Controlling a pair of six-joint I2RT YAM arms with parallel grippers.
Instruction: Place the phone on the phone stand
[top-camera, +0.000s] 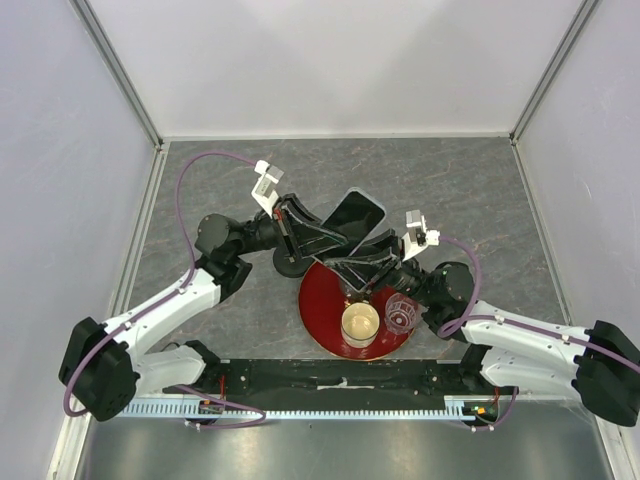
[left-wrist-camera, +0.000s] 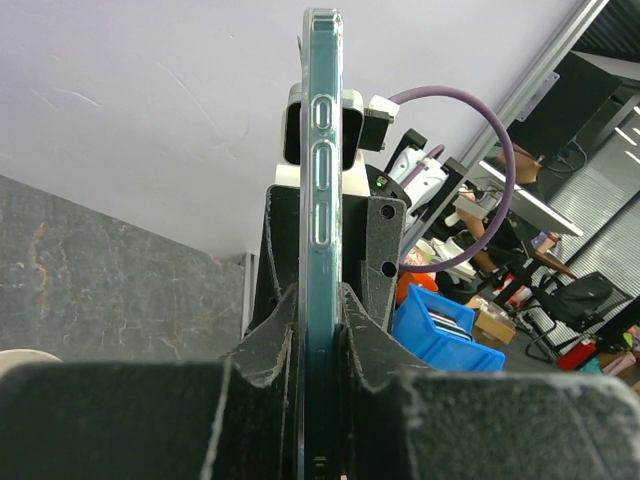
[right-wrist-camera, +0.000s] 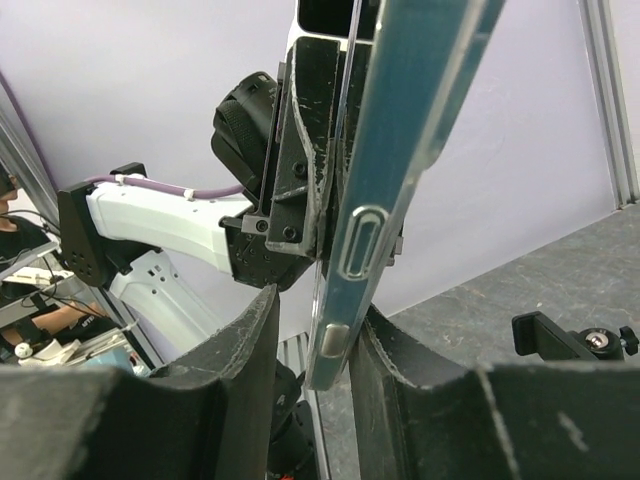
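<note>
Grey, stone-patterned bench (top-camera: 480, 190) seen from above: the phone (top-camera: 357, 215) is held aloft over the middle of the bench, about midway between the left and right edges, with its glossy screen tilted upward. The left gripper (top-camera: 322, 235) meets it from the left-edge side and the right gripper (top-camera: 368, 258) from the near-right. The phone stand (top-camera: 290, 265) sits just below the left gripper, its disc base beside the red plate (top-camera: 318, 305), which carries a cup (top-camera: 360, 322) and a clear glass (top-camera: 401, 312) toward the near edge. Left wrist view: the phone appears edge-on and both fingers (left-wrist-camera: 265, 365) press its faces with no gap, so this gripper has it clamped. Right wrist view: the phone's lower end lies between the fingers (right-wrist-camera: 400, 370); one pad touches it and a thin gap shows on the other side, so this gripper is not actually gripping yet. A small black clamp (right-wrist-camera: 560, 338) at lower right is probably the stand's cradle. Judged step: a transfer between grippers before seating. To do it well, one gripper should secure a firm hold before the other lets go. The release should be straight outward so the phone does not twist. The carrying gripper should hold the upper part, leaving the lower edge free to enter the cradle, clear of the glass
</note>
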